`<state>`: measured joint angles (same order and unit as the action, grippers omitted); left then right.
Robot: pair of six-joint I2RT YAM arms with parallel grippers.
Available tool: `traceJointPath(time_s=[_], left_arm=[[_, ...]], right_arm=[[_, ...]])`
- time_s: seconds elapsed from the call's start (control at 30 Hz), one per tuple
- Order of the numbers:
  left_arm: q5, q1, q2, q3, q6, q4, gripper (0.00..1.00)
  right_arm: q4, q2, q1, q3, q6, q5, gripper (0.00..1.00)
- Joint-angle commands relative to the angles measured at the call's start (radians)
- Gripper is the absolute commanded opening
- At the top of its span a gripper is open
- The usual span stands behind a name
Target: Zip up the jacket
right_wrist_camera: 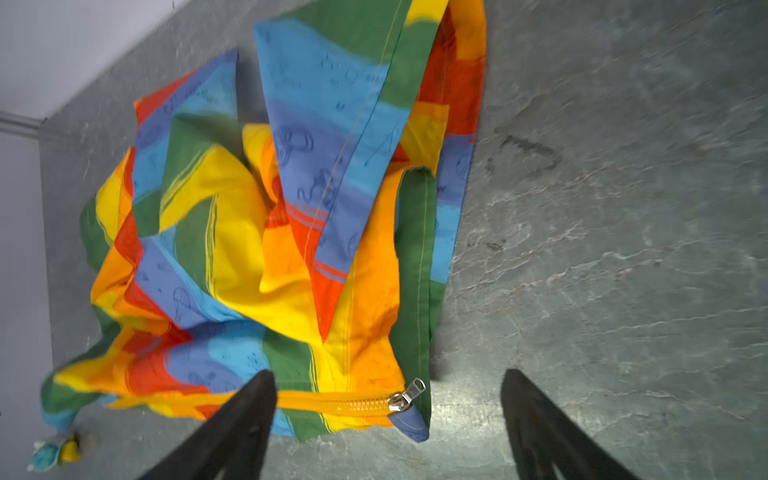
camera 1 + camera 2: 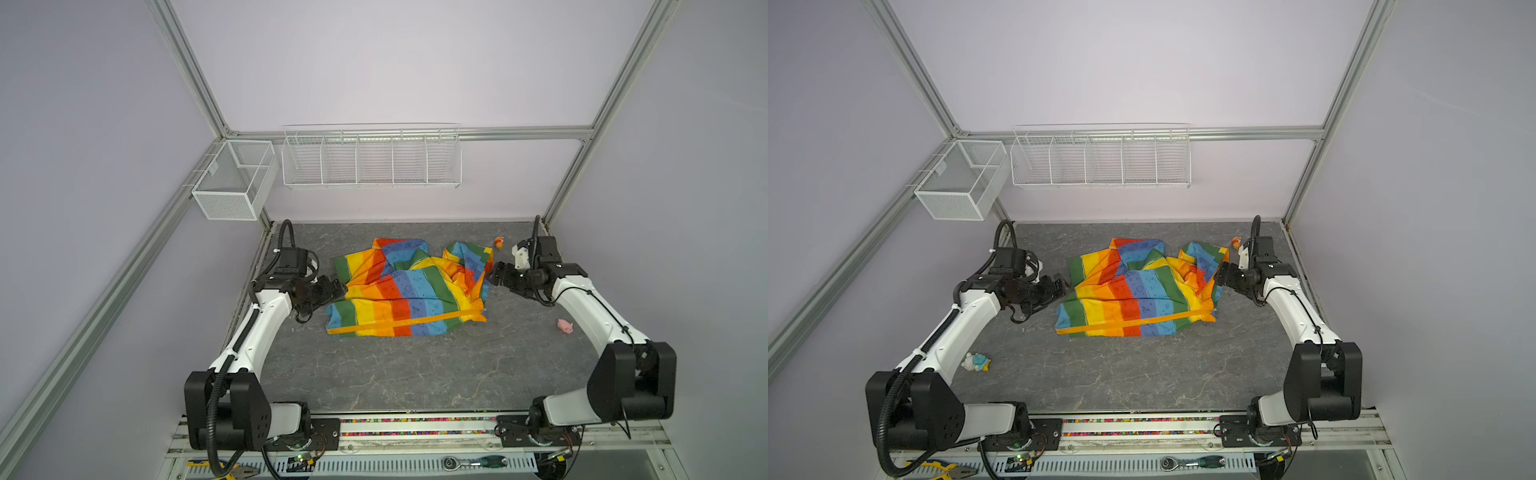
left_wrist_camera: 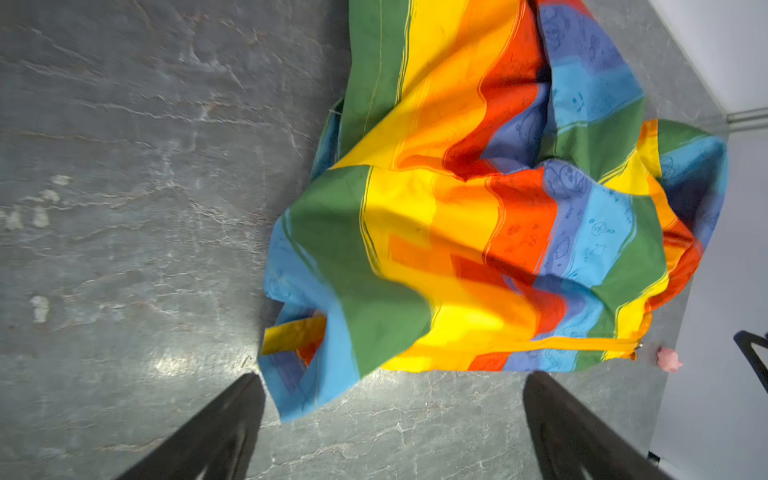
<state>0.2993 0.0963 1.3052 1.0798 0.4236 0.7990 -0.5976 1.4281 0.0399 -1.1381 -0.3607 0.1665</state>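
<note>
Both top views show you a grey marbled tabletop (image 2: 395, 374) within lilac walls, with two wire holders behind: a mesh basket (image 2: 232, 183) and a wire rack (image 2: 372, 160). You have one jacket (image 2: 409, 291), crumpled mid-table, and three toys: orange toy (image 2: 498, 242), pink toy (image 2: 565, 326), blue-white toy (image 2: 977, 361). The left gripper (image 2: 338, 286) and right gripper (image 2: 494, 273) flank the jacket, fingers apart, empty.

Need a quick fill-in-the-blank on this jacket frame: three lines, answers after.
1. The left pincer and the right pincer both stand ___, gripping nothing.
2. The zipper slider sits at the end of the jacket nearest the ___ pincer.
3. The small toy lying beside the right arm is coloured ___.

Missing words: open; right; pink
</note>
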Motion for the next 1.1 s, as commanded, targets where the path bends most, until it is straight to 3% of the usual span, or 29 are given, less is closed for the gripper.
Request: traceJointPath(time_s=[0.0, 0.1, 0.2, 0.33, 0.4, 0.63, 0.77, 0.87, 1.0, 1.07], left_arm=[[-0.112, -0.004, -0.139, 0.066, -0.022, 0.003, 0.99], [-0.219, -0.003, -0.279, 0.034, -0.042, -0.140, 1.00], [-0.240, -0.004, -0.398, -0.048, -0.109, -0.338, 1.00], [-0.251, -0.003, -0.536, -0.186, -0.144, -0.554, 1.00], [-0.266, -0.004, -0.541, -0.222, -0.162, -0.632, 1.00], [-0.608, -0.004, -0.429, -0.522, -0.298, -0.893, 1.00], [-0.722, -0.005, -0.328, -0.680, -0.306, -1.122, 1.00], [-0.808, -0.007, -0.195, -0.711, -0.293, -1.249, 1.00], [-0.770, -0.009, 0.005, -0.756, -0.316, -1.573, 1.00], [-0.702, -0.007, 0.061, -0.730, -0.362, -1.598, 1.00]], right_arm=[[0.014, -0.117, -0.004, -0.055, 0.018, -0.121, 1.00], [0.103, -0.224, -0.005, -0.025, -0.060, -0.325, 0.92], [0.277, -0.320, -0.009, 0.045, -0.017, -0.262, 0.88], [0.415, -0.386, -0.011, 0.124, -0.098, -0.364, 0.89], [0.514, -0.394, -0.011, 0.174, 0.038, -0.339, 0.89], [0.682, -0.285, 0.011, 0.441, 0.144, -0.582, 0.89], [0.964, -0.237, 0.060, 0.642, 0.254, -0.689, 0.89], [1.110, -0.119, 0.070, 0.675, 0.305, -0.709, 0.89], [1.390, 0.028, 0.089, 0.732, 0.390, -0.700, 0.89], [1.481, 0.072, 0.088, 0.752, 0.405, -0.697, 0.89]])
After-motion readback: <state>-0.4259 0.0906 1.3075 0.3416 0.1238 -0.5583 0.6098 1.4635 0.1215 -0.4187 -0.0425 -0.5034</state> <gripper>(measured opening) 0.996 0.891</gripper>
